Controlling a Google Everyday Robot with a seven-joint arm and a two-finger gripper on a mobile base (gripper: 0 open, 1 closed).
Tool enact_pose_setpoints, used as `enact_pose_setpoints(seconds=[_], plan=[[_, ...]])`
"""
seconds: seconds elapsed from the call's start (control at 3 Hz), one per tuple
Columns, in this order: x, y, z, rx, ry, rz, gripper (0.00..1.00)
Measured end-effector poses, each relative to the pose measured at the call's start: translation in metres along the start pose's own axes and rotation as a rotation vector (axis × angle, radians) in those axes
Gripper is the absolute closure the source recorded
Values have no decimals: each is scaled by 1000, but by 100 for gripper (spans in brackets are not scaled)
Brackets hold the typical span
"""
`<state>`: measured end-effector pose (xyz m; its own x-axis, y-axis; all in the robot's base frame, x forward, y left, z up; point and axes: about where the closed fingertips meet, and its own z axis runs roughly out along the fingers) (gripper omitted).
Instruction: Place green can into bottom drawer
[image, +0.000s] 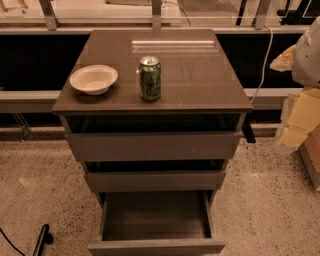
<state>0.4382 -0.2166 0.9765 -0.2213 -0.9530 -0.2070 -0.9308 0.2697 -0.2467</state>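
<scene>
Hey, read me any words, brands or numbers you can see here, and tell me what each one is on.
Nothing here can be read as text.
green can: pale yellowish markings on its side, too blurred to read.
cream bowl: no lettering.
cabinet top: no lettering.
bottom drawer, pulled open: no lettering.
gripper: partly in view, nothing to read on it.

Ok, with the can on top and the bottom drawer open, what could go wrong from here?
1. The green can stands upright close to the cream bowl; a wide reach might knock the bowl.
2. The top drawer and middle drawer sit ajar above the bottom drawer, so the lowered can could catch their fronts.
The pincer is partly in view; no grasp yet.
</scene>
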Motion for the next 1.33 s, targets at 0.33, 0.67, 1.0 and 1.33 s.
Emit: enact_pose_setpoints(seconds=[0.33, 0.67, 1.0, 1.33], plan=[[0, 0, 0, 0, 0, 0, 0], [-5, -4, -1, 9, -16, -12, 0], [-31, -25, 5, 17, -74, -89, 0], [-76, -57, 13, 16, -192, -198, 0]])
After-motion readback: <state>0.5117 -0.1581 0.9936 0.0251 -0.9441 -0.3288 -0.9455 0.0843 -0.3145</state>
